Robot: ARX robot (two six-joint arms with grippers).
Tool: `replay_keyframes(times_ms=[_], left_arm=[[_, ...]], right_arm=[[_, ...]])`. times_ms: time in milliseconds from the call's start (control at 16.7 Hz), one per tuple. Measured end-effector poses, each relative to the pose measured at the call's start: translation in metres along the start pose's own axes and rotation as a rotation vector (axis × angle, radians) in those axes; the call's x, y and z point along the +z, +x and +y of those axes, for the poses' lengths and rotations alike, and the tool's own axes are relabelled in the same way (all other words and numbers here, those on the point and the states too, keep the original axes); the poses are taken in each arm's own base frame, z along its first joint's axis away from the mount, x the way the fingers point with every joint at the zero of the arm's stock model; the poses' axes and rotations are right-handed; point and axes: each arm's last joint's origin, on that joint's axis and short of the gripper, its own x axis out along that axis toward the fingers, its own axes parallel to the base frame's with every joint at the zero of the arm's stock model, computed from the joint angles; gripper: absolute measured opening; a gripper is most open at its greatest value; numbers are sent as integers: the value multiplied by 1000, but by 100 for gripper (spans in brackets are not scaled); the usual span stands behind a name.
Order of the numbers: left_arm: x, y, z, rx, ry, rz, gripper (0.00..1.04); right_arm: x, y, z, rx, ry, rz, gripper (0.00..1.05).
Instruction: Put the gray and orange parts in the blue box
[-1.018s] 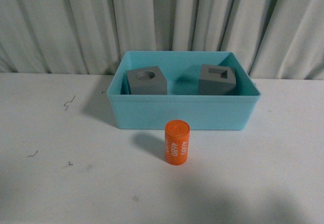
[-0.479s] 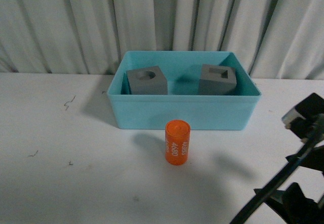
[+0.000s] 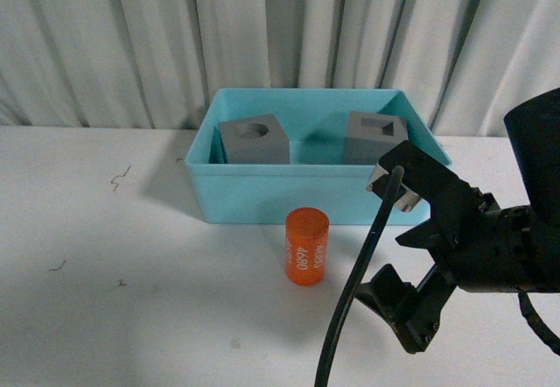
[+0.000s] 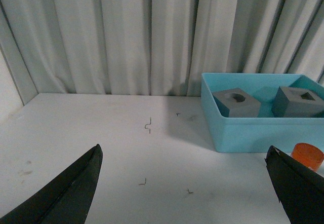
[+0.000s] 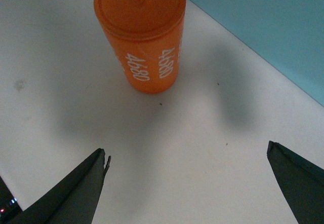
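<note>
- I see my right claw (image 3: 395,249) spread wide near the smooth, upright orange cylinder (image 3: 307,247).
- My left claw (image 4: 185,193) is likewise spread wide.
- Matte gray cubes (image 3: 254,140) (image 3: 374,138) sit inside the blue box (image 3: 280,196).

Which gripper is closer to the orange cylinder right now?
Right. The right gripper is open just beside the orange cylinder, not touching. The left gripper is farther off, outside the front view.

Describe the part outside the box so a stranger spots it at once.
Find the light blue box at the back of the white table. Just in front of its near wall stands an orange cylinder. Unlike the two gray cubes inside the box, it is round and printed with white digits.
</note>
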Motion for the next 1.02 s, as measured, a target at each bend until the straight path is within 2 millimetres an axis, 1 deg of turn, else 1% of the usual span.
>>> replay_keyframes(times_ms=[180,299,419,539,778,1018], left_arm=[[0,0,0,0,0,-1,98],[0,0,0,0,0,0,98],[0,0,0,0,0,0,98],[0,0,0,0,0,0,98],[0,0,0,0,0,0,98],[0,0,0,0,0,0,98]], right_arm=[[15,16,-1,19,-24,-13,98],[19,26,4,43,-37,-6,98],[24,33,7,57,-45,-9,98],[29,37,6,59,-54,-20,98],[31,49,4,71,-50,-6,98],[44,57,2,78,-65,-22,98]])
